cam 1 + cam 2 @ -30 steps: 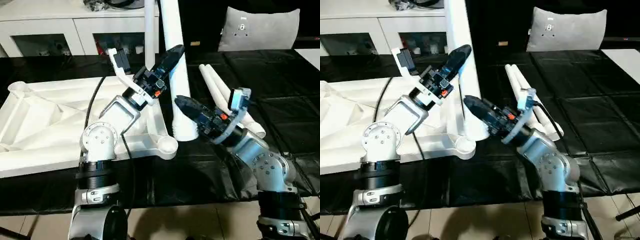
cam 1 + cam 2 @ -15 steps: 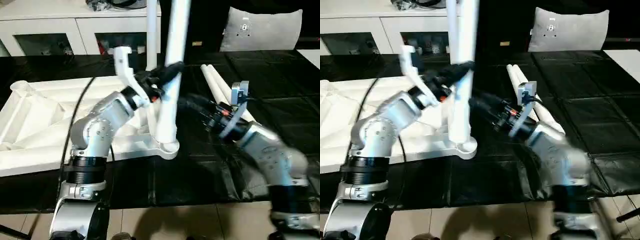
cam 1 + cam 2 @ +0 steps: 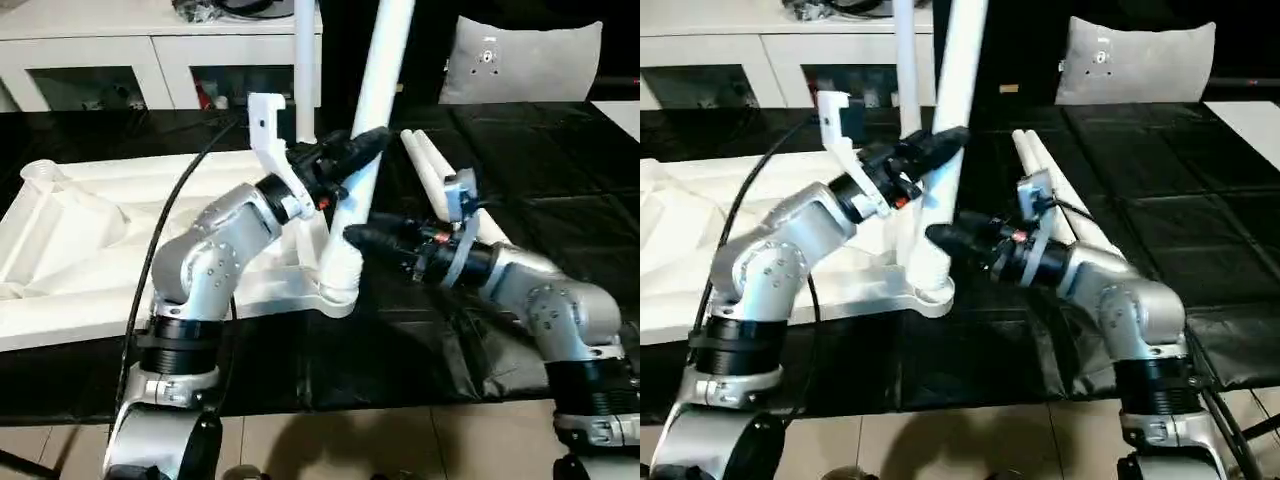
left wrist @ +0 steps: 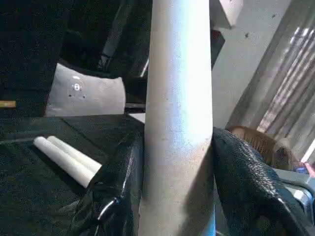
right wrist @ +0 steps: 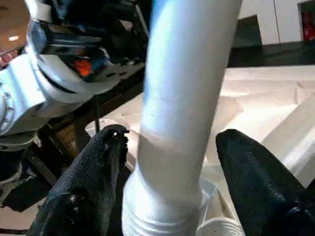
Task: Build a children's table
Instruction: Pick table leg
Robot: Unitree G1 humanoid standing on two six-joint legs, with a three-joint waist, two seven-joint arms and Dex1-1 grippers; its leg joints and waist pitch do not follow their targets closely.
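Second leg going in, two spare legs left.
Left gripper [image 3: 365,150] clamps the leg [image 3: 370,130] over the tabletop [image 3: 80,240] corner socket [image 3: 335,290]; right gripper [image 3: 365,238] seems unclosed.

Upturned white table top [image 3: 90,250] lying ribbed side up on the black-covered work table [image 3: 560,170], with a round socket at its 4 o'clock corner. A tapered white leg [image 3: 368,130] stands in that socket, tilted toward 1 o'clock. The left tool [image 3: 362,146] is closed around the leg at mid-height. The right tool [image 3: 358,236] sits just beside the leg's lower end, toward 3 o'clock; its fingers are partly open. A second leg [image 3: 304,65] stands upright behind. Two spare legs [image 3: 432,165] lie side by side on the work table. Grey cushion [image 3: 522,58] at 1 o'clock; white cabinet [image 3: 150,50] at 11 o'clock.
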